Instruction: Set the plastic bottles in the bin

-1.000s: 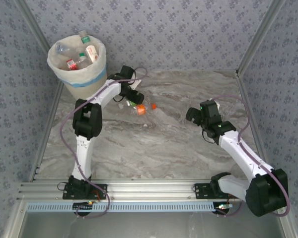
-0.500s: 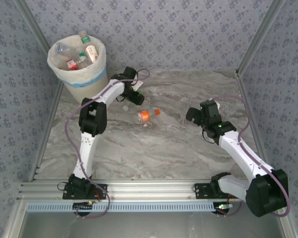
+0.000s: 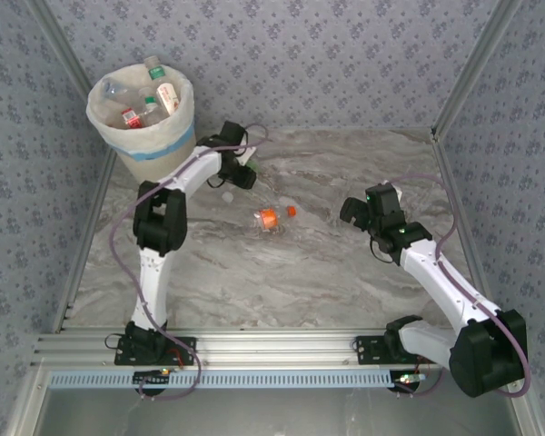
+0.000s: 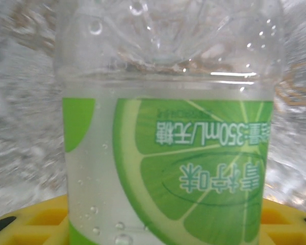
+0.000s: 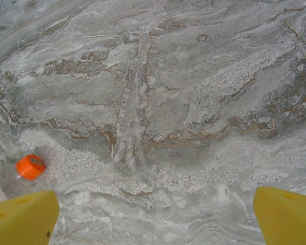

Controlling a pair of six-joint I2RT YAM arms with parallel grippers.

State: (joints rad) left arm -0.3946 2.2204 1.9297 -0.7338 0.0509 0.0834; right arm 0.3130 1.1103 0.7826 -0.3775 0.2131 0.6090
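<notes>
From above, the marbled surface [image 3: 327, 272] spreads across the frame, with the cream bin [image 3: 147, 153] at the upper left. The bin's white liner holds several plastic bottles [image 3: 145, 109] with red, green and white caps. The left gripper [image 3: 242, 177] sits just right of the bin. The left wrist view brings up close what the overhead leaves tiny: a clear lime-label bottle [image 4: 168, 168], beaded with droplets, grasped in the yellow jaws. The right gripper [image 3: 356, 211] hovers at centre right; its wrist view shows the jaws released, yellow fingertips [image 5: 20, 219] wide apart over bare marble. An orange-capped bottle [image 3: 266, 218] lies mid-surface, with an orange label around it.
</notes>
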